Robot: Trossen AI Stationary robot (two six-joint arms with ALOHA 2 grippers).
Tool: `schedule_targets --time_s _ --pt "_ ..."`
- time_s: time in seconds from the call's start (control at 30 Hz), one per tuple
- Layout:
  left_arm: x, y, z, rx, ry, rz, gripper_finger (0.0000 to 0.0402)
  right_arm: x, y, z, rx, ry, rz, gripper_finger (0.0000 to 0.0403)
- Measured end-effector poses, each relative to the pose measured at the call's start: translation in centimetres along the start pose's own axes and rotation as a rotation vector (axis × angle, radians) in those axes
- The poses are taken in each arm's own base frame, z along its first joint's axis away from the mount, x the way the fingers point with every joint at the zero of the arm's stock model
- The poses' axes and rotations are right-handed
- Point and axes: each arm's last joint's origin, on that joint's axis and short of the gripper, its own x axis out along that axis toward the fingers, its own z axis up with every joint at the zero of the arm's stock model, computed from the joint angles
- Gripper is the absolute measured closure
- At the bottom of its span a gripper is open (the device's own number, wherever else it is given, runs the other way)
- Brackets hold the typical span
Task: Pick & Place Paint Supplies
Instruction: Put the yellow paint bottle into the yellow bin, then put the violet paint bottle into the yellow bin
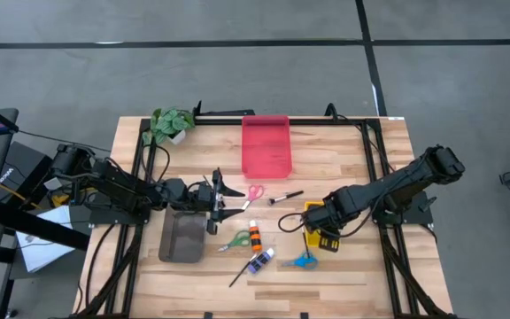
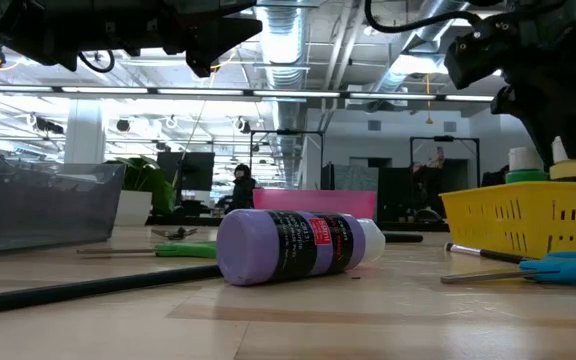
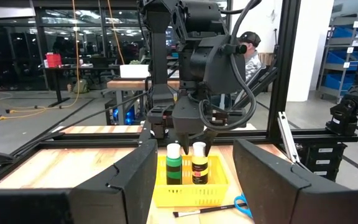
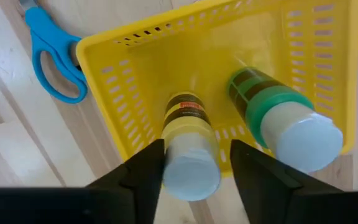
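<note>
Right gripper (image 4: 191,165) hovered over yellow tray (image 4: 135,74), fingers parted around yellow paint bottle (image 4: 190,149) standing beside green paint bottle (image 4: 284,118). Left gripper (image 1: 220,202) waited, open, empty, above table.

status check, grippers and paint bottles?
Right gripper open, straddling the yellow bottle upright in the yellow tray, beside the green bottle. Left gripper open, idle above the table. Nothing in the way.

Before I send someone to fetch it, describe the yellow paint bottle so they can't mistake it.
Find the yellow tray on the table's right side, under the right gripper. Two bottles stand upright inside; the yellow paint bottle sits between the jaws, yellow-bodied, unlike the green bottle beside it.
</note>
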Motion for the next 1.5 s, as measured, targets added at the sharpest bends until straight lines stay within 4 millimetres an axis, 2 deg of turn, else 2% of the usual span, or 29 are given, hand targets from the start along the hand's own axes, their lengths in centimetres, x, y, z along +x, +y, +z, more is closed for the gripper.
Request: schedule_targets --time_s 0.27,0.43,0.53,0.73,0.9,1.0,1.1,1.23,1.4,1.5 --pt "0.0 0.0 0.0 0.0 0.0 0.0 0.0197 -1.1 -0.2 -0.7 0.055 -0.022 0.024 0.0204" --pt "0.0 0.0 0.0 0.001 0.002 0.001 0.0197 -3.3 -0.5 -2.1 0.12 -0.092 0.087 0.0208" --pt "0.0 0.0 0.0 0.007 0.005 0.005 0.0197 -4.8 -0.5 -3.2 0.143 -0.173 0.134 0.0208" --pt "0.0 -0.3 -0.2 0.016 0.023 -0.029 0.0197 -7.4 0.2 -4.9 0.097 -0.441 0.199 0.0209" --pt "0.1 -2.4 -0.5 0.013 0.112 -0.194 0.0197 -8.5 0.3 -6.0 0.063 -0.576 0.183 0.0211" --pt "1.0 -3.9 0.2 0.038 0.223 -0.19 0.0192 -8.7 0.4 -6.3 0.035 -0.604 0.165 0.0211" --pt "2.3 -5.1 1.4 0.063 0.324 -0.093 0.0181 -8.7 0.4 -6.4 0.011 -0.612 0.155 0.0211" --pt "4.3 -6.6 2.7 0.02 0.426 -0.044 0.016 -8.7 0.5 -6.5 -0.005 -0.611 0.151 0.0211" --pt "6.4 -8.1 1.2 -0.05 0.589 -0.019 0.0139 -8.7 0.9 -6.9 -0.034 -0.609 0.158 0.0211" --pt "7.6 -8.7 0.2 -0.146 0.621 0.01 0.0135 -8.7 1.2 -7.2 -0.053 -0.607 0.165 0.0211"
